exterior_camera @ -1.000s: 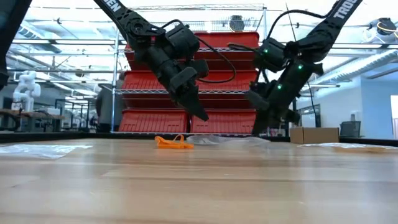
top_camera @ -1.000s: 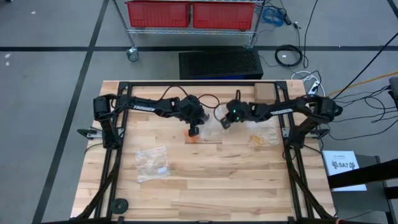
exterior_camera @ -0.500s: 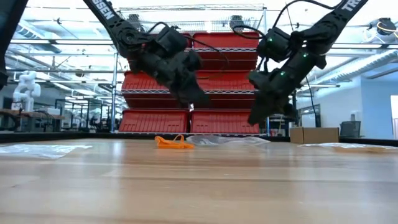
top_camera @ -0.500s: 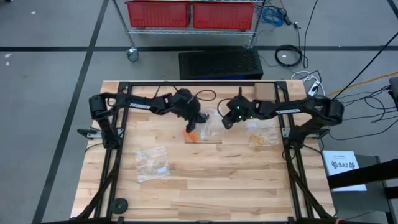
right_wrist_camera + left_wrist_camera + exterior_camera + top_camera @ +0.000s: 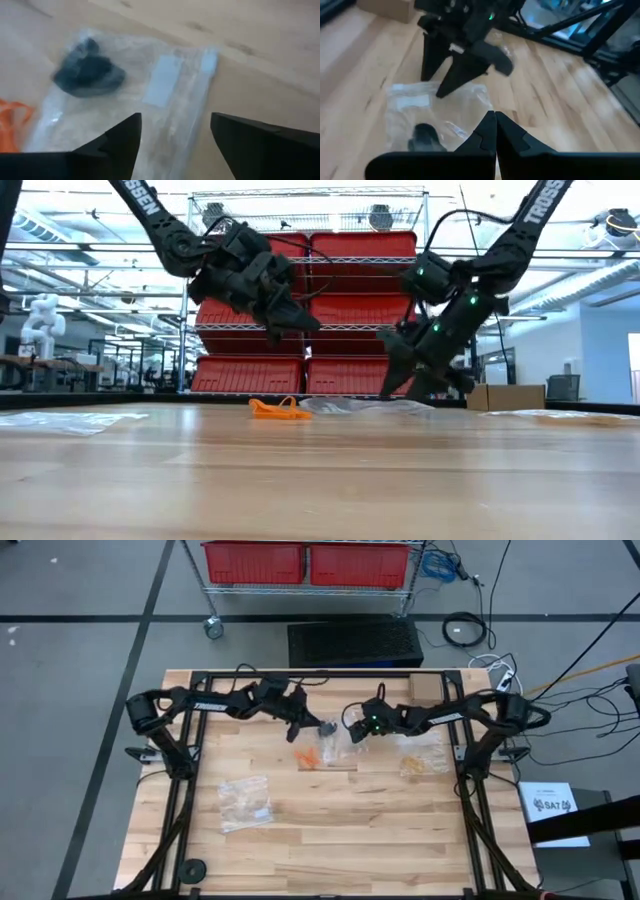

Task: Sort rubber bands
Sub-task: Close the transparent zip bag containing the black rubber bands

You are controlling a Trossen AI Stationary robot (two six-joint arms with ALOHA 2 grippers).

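Jaws: left gripper (image 5: pixel 495 131) closed, right gripper (image 5: pixel 172 131) apart, 3 bags (image 5: pixel 244 802).

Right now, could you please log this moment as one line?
left gripper: shut, raised | right gripper: open over clear bag holding black bands | orange bands: on table

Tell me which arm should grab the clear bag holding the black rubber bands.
Right, probably. The right gripper is open and hangs just above the clear bag with the black rubber bands. The left gripper is shut and raised higher.
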